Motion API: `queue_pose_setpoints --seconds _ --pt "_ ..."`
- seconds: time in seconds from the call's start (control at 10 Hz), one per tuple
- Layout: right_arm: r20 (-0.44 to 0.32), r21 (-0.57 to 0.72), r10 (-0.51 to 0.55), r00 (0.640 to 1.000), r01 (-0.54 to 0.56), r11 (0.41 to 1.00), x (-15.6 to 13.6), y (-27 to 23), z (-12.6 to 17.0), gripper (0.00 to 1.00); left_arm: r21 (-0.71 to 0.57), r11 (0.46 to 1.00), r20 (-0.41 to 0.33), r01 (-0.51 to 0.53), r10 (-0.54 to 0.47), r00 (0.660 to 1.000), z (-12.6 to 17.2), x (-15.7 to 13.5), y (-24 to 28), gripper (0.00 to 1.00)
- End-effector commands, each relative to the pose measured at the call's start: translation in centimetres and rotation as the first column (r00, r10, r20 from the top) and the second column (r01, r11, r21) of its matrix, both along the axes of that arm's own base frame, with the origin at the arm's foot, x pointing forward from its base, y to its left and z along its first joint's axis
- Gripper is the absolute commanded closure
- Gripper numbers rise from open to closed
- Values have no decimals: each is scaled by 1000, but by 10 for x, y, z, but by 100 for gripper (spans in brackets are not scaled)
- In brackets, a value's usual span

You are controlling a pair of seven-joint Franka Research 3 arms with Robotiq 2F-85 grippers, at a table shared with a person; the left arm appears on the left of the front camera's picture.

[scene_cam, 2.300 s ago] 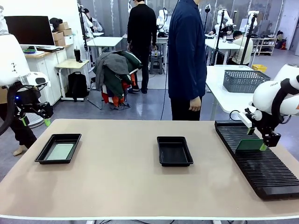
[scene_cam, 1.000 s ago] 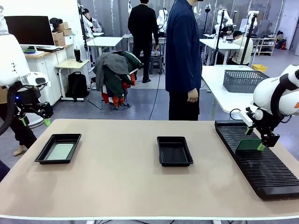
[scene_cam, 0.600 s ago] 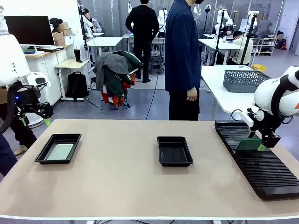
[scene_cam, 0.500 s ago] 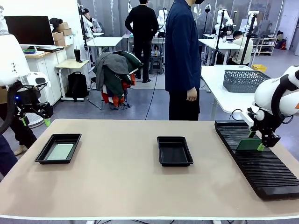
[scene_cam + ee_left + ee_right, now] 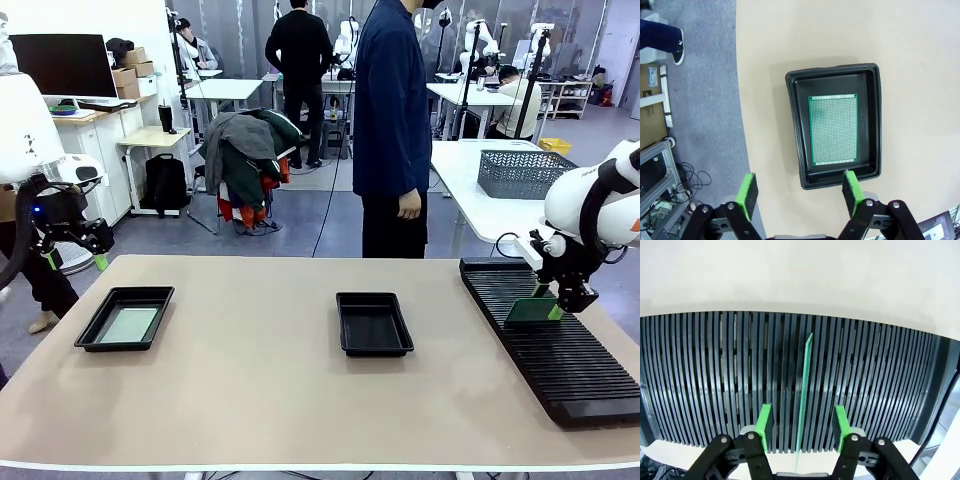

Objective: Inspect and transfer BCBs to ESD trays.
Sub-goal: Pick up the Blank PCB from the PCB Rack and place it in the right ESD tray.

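One board in left-edge tray, centre tray empty; right gripper open astride second board standing in right-edge rack, not clamped yet; left gripper open, empty

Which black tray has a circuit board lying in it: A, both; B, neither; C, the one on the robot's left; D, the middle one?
C: a green board lies flat inside the left tray, while the middle tray shows just its bare black floor.
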State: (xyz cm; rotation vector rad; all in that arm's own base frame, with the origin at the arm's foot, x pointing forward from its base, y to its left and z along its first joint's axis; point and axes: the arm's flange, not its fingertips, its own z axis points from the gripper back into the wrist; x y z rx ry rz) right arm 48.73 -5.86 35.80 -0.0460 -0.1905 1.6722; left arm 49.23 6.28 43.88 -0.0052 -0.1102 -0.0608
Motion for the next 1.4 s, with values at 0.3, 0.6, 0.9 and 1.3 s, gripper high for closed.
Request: queue_pose_setpoints --seconds 0.3,0.6,0.9,1.3 --pt "-19 -3 -14 1000 14 1000 7 -1 0 54 -5 1000 6 -2 2 1000 -2 -1 0 10" --pt "-17 -2 -13 1000 13 1000 6 -2 1 64 -5 1000 6 -2 2 1000 -2 -1 0 10" --pt "-22 0 -16 1000 16 1000 7 -3 -1 70 -5 1000 6 -2 2 1000 -2 -1 0 10" --pt "-25 -5 -16 1000 16 1000 7 -2 0 78 -5 1000 6 -2 2 1000 -2 -1 0 10"
